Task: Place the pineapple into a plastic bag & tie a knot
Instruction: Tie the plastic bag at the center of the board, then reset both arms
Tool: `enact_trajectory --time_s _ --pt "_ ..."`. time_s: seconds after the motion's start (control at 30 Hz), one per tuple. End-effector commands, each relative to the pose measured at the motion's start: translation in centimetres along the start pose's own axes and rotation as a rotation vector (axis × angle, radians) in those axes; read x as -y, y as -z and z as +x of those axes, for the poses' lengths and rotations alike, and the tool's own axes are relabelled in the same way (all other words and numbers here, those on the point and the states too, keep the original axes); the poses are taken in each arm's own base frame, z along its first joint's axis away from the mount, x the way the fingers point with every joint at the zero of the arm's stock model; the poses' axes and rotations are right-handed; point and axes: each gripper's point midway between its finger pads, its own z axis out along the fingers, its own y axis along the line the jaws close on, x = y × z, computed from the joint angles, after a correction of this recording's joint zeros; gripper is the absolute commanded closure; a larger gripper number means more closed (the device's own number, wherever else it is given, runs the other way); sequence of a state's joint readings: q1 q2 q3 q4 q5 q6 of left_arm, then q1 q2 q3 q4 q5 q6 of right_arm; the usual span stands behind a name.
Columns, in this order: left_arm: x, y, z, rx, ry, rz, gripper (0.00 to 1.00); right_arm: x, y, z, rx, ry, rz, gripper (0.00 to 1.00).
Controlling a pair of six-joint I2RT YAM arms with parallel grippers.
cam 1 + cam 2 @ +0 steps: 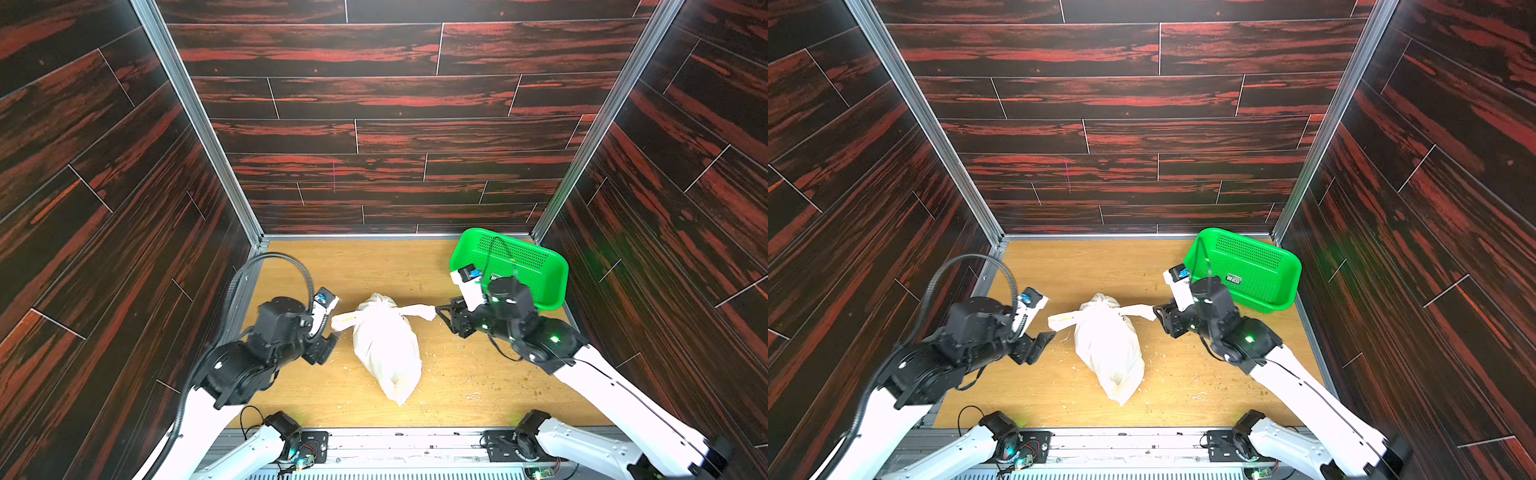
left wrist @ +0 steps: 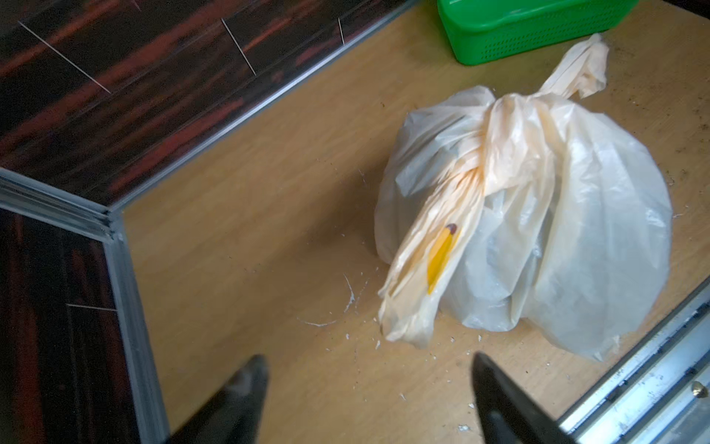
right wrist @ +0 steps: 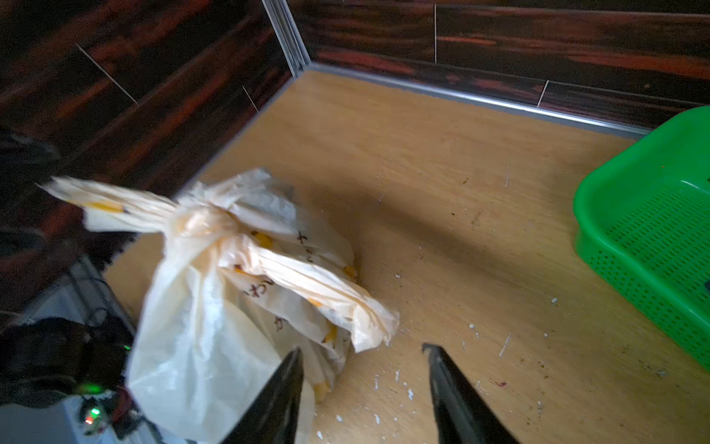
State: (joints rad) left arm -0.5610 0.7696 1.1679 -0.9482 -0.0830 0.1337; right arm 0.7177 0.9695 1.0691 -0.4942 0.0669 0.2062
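Now, the left gripper [image 2: 369, 356] wide and the right gripper [image 3: 362, 348] parted, both empty, should back away without snagging the bag's [image 1: 386, 353] knot [image 3: 203, 221].

plastic bag [image 1: 386, 353] on table [image 1: 332, 270] centre, knot [image 3: 198, 221] at its far end, basket [image 1: 515, 257] far right

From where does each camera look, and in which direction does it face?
Top views: high above the robot's base, facing down and forward at the bag, basket and back wall; left arm and right arm show.
Left wrist: on the left arm, facing the knot; open left end effector shows.
Right wrist: on the right arm, facing the knot from the opposite side; open right end effector shows.
Shared: both wrist views show bag, knot, basket.
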Motion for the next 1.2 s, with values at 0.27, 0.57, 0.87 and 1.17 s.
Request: enact_trajectory --time_s 0.27,0.57,0.87,1.17 --pt "-13.7 0.6 0.8 0.201 0.431 -0.800 0.00 18.6 5.0 0.3 0.333 -0.161 0.732 0.16" --pt "-18.2 -7.0 13.5 0.340 0.670 -0.947 0.00 29.5 1.4 8.3 0.401 -0.157 0.872 0.15" --pt "-19.7 -13.8 14.5 0.312 0.601 -0.870 0.00 31.4 -0.4 12.2 0.486 -0.131 0.757 0.15" --pt "-21.7 -18.8 15.9 0.258 0.613 -0.796 0.00 31.9 -1.6 12.6 0.442 -0.161 0.678 0.14"
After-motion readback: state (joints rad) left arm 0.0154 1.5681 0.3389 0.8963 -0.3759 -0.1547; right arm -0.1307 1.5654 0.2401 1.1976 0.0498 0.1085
